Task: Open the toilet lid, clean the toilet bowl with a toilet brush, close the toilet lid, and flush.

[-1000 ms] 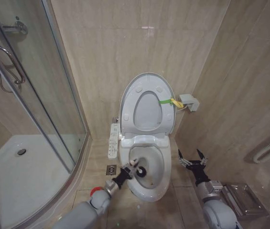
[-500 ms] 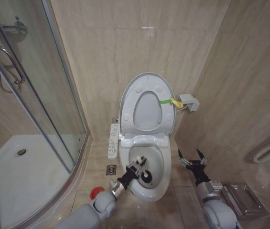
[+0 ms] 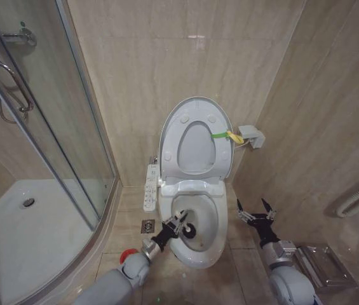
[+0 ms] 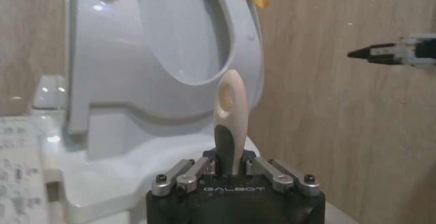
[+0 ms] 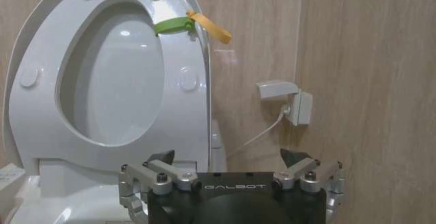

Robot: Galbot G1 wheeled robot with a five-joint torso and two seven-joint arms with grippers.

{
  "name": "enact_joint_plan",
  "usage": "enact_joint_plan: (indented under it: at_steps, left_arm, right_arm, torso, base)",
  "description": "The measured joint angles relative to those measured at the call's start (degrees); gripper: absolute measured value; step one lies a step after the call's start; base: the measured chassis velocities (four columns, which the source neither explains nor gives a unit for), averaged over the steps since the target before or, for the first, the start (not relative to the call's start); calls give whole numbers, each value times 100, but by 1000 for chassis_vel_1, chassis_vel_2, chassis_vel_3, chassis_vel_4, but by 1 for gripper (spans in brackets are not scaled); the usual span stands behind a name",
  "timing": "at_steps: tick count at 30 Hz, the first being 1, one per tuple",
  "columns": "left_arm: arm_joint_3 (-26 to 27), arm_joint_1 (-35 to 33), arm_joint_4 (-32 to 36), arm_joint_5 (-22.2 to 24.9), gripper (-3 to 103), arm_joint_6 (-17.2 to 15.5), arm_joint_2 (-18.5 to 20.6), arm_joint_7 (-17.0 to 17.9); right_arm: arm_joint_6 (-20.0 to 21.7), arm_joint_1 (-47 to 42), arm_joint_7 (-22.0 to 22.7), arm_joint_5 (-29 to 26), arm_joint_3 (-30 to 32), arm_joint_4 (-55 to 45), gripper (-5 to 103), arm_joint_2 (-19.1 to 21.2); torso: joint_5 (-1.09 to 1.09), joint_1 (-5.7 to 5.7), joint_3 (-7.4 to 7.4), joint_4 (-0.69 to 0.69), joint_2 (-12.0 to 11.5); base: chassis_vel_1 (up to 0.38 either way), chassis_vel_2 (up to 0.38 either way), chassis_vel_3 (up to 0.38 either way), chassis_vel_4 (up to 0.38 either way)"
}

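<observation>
One toilet brush (image 3: pixel 187 229) is in my left tool (image 3: pixel 178 224), black bristle head down inside the toilet bowl (image 3: pixel 209 254), toward the bowl's left rim. In my left wrist view the pale handle (image 4: pixel 229 127) stands straight up between the closed fingers (image 4: pixel 192 174), gripped on its darker shank with the looped end free above. I judge the brush light and stiff in the handle, springy at the bristles; the smooth handle could twist or slip under scrubbing pressure, so this grip high on the handle seems the right place to hold it.

The bowl is glossy ceramic, hard and slick, so the bristles should slide rather than catch. Behind it the toilet lid (image 3: pixel 195 130) stands upright against the wall, seat raised with it, the yellow-green strap (image 3: pixel 225 135) at its right edge. The lid looks like thin, light plastic that will swing on its hinge; the strap or the top rim is where I would take it.

My right tool (image 3: pixel 256 214) hangs off the bowl's right side above the floor, fingers spread wide, holding nothing.
</observation>
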State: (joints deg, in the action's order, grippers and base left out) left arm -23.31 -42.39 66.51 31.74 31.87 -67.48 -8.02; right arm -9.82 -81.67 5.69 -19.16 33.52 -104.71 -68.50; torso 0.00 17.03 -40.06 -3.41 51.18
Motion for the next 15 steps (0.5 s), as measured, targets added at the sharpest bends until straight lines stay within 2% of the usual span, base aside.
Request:
enact_joint_plan:
  at_steps: [15]
  left_arm:
    - [3, 26, 414, 114, 19, -51, -13, 86]
  right_arm:
    - [0, 0, 0, 0, 0, 0, 100, 0]
  torso:
    - [0, 0, 0, 0, 0]
  base:
    - [0, 0, 0, 0]
